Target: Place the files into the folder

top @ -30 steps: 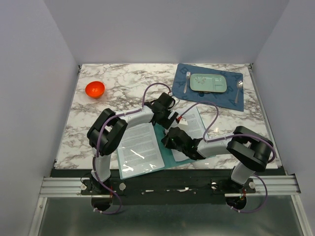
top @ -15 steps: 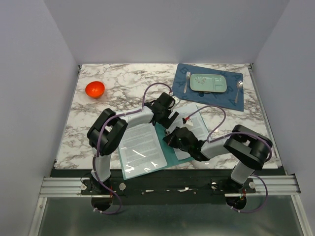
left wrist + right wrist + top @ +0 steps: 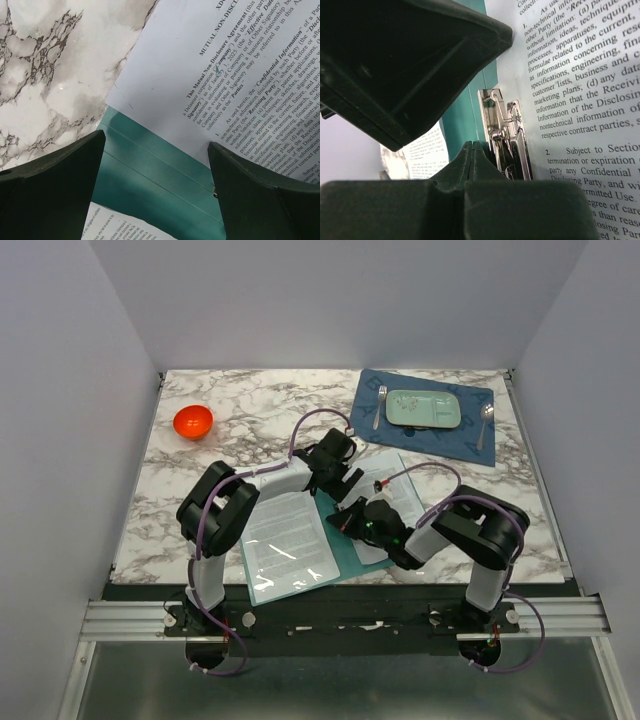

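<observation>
A fixed camera high above the near edge looks down on the whole white marbled counter (image 3: 250,410). Both wrist cameras sit close over the flat teal-green folder (image 3: 150,170), shared by all views.

Black-and-grey arms (image 3: 272,480), purple cables (image 3: 312,418)

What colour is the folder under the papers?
Teal green. The folder shows best in the left wrist view.
</observation>
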Robot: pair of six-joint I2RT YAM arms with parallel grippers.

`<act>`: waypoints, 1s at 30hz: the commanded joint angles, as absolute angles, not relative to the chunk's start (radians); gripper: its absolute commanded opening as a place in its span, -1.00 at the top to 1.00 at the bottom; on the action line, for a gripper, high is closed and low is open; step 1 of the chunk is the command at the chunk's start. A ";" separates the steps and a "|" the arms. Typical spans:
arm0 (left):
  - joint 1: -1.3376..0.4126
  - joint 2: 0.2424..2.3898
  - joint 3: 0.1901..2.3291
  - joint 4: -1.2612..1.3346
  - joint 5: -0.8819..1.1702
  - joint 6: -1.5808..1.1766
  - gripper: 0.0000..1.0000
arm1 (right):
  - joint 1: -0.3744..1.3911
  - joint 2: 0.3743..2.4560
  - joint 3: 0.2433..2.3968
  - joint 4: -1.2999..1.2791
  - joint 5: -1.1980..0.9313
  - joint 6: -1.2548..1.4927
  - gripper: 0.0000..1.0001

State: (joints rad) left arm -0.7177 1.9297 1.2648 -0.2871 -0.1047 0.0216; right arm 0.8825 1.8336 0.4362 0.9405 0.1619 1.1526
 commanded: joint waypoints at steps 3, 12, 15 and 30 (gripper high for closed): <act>-0.715 1.944 1.213 -0.382 -0.172 0.069 -0.98 | 0.868 1.930 0.353 0.713 0.160 1.129 0.99; -0.715 1.937 1.207 -0.379 -0.172 0.074 -0.98 | 0.862 2.025 0.354 0.759 0.126 1.196 0.99; -0.715 1.931 1.203 -0.379 -0.172 0.077 -0.98 | 0.862 2.057 0.344 0.793 0.126 1.244 0.99; -0.713 1.922 1.216 -0.387 -0.163 0.087 -0.98 | 0.864 2.134 0.316 0.991 0.086 1.362 0.99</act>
State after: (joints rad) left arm -0.7177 1.9156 1.2465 -0.2779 -0.1188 0.0460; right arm 0.8558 2.0243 0.3759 1.3060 0.0914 1.4239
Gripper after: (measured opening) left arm 0.988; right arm 0.009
